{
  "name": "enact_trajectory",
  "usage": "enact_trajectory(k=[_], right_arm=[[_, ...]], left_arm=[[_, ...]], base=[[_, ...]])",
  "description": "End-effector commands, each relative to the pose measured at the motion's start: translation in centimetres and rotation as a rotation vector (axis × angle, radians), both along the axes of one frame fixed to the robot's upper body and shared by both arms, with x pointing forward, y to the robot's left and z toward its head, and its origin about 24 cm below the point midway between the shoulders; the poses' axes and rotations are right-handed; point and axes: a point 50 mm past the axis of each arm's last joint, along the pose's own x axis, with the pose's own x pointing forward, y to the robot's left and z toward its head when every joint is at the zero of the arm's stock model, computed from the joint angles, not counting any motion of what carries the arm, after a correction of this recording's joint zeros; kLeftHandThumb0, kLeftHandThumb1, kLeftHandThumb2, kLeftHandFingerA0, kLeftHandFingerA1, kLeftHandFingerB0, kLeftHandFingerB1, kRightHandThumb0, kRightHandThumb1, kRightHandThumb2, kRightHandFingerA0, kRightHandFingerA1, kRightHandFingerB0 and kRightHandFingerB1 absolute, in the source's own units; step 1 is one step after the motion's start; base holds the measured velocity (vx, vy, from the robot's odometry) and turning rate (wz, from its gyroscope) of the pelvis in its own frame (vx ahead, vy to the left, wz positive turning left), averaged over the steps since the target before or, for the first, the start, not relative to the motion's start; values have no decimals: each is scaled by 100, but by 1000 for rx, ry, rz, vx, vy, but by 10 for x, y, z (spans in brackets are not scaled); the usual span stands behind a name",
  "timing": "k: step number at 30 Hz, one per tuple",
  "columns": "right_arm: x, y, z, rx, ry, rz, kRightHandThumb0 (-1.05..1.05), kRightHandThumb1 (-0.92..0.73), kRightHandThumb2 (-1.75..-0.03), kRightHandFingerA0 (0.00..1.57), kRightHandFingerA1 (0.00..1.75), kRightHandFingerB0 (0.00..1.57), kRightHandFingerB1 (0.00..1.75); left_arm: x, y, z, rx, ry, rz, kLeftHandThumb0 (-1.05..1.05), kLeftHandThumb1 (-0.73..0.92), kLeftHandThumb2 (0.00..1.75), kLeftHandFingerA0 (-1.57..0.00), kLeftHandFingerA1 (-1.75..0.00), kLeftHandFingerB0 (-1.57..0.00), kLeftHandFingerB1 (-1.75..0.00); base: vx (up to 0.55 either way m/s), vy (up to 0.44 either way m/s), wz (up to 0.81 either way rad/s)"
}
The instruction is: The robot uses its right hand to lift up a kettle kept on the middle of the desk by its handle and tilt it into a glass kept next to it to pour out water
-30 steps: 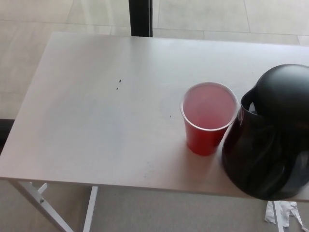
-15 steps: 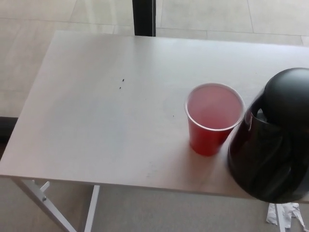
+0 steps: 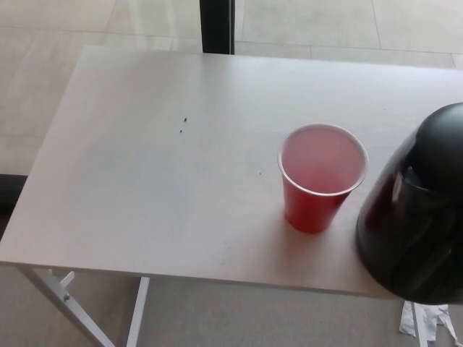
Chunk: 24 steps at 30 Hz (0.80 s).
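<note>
A red plastic cup stands upright on the pale desk, right of the middle. Its inside looks pale pink. A black kettle fills the lower right of the head view, just right of the cup and cut off by the picture's right edge. Its spout side faces the cup, with a small gap between them. Its handle is out of sight. Neither of my hands shows in the picture.
The desk's front edge runs along the bottom, with white legs beneath. A dark post stands behind the desk. Crumpled white paper lies on the floor at the lower right. Two tiny dark specks mark the desk.
The kettle has shifted to the right, away from the cup, and more of it is now cut off by the picture's edge. The view also shifted slightly early on.
</note>
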Motion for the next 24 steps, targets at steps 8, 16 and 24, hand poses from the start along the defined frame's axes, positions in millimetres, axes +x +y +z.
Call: enact_trajectory(k=[8,16,24], right_arm=[[7,-7,21,332,-68,-238,-15,-64,-93,93,175,66,168],[19,7,35,382,-77,-273,-18,-74,-78,93,175,65,168],[28,21,41,399,-83,-220,-13,-45,-129,89,175,71,167]], left_arm=[[3,8,11,40,1,7,-105,70,98,-65,-59,-46,-80],[5,6,12,44,0,-12,-105,52,130,-68,-57,-47,-81],[9,5,12,30,-3,-16,-105,70,97,-64,-59,-45,-79]], base=[[0,0,0],[0,0,0],[0,0,0]])
